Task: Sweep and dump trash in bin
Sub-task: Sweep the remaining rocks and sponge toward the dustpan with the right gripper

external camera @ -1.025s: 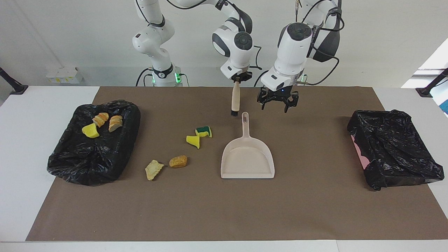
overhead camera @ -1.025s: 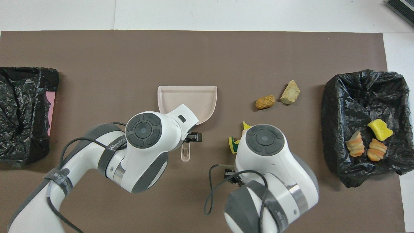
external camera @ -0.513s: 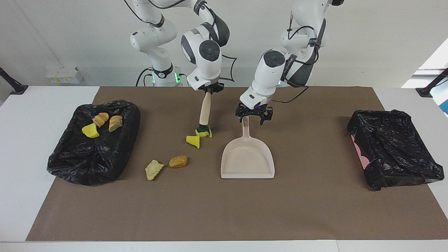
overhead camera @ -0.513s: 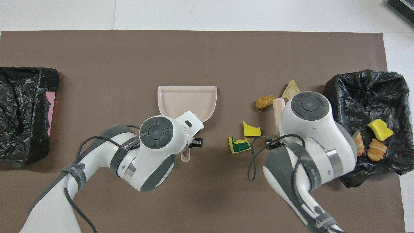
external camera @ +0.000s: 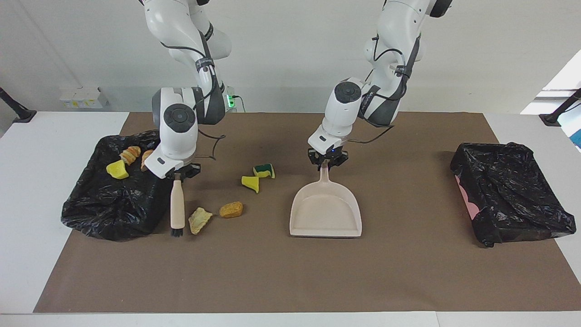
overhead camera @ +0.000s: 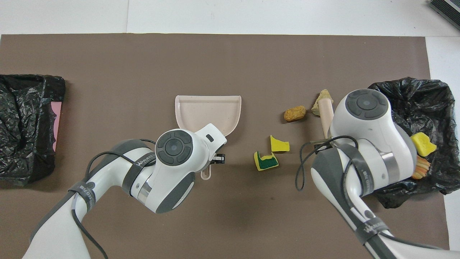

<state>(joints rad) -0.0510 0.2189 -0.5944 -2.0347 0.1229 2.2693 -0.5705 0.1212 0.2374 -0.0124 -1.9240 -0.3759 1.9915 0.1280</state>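
My left gripper (external camera: pixel 325 163) is shut on the handle of the beige dustpan (external camera: pixel 326 213), which rests on the brown mat. My right gripper (external camera: pixel 178 175) is shut on the wooden brush (external camera: pixel 177 204), held upright with its bristles down above the mat beside a tan chunk (external camera: pixel 199 219) of trash. An orange-brown lump (external camera: pixel 231 209) lies next to that chunk. A yellow sponge piece (external camera: pixel 250 183) and a yellow-green one (external camera: pixel 264 170) lie nearer to the robots, between brush and dustpan. In the overhead view the wrists hide both grippers' fingertips.
A black-bagged bin (external camera: pixel 113 204) at the right arm's end holds a yellow sponge piece (external camera: pixel 117 170) and bread-like pieces (external camera: pixel 130 153). A second black-bagged bin (external camera: pixel 508 200) sits at the left arm's end. The brown mat (external camera: pixel 290 272) covers the table's middle.
My right arm swung the brush from the two sponge pieces toward the bin, carrying it above the mat by the tan chunk. My left gripper came down and shut on the dustpan handle; the pan shifted slightly.
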